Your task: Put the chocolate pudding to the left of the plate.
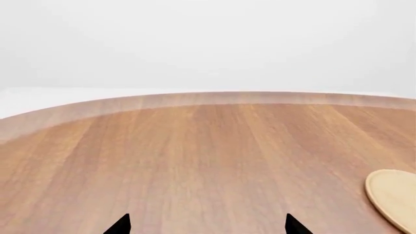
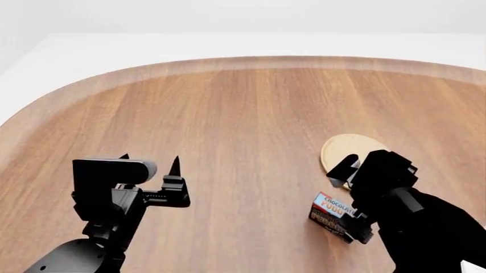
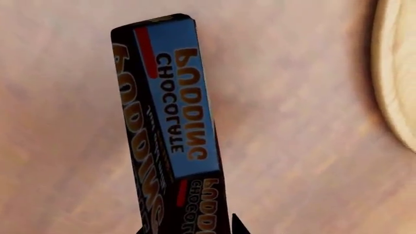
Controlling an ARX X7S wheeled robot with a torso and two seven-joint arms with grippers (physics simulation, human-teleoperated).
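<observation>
Head view first: my right gripper [image 2: 351,219] sits low over the brown wood-grain table [image 2: 243,114], and the small dark-brown chocolate pudding carton with its light blue band [image 2: 328,211] is right at its fingertips, on the side nearer my left arm. The round light-tan wooden plate [image 2: 345,149] lies just beyond the gripper, partly hidden behind the wrist. From up here I can't tell whether the jaws are pressing the carton or merely alongside it. My left gripper [image 2: 152,165] hangs well away over bare wood, its two fingers spread wide with nothing between them; I'd say it's parked there to stay out of the way.

Left wrist view: only the two dark fingertips [image 1: 120,225] show, wide apart, with open table ahead and the plate's edge [image 1: 393,197] off to one side. That's the ground where the pudding has to end up.

Right wrist view: the carton [image 3: 172,131] fills the frame, lettering running lengthwise, reaching straight out from the gripper, with the plate's rim [image 3: 396,73] close beside it. Just a dark fingertip [image 3: 239,225] peeks in at the box's near end. It looks gripped, but I can't confirm that. The pudding seems near the plate's left side already.
</observation>
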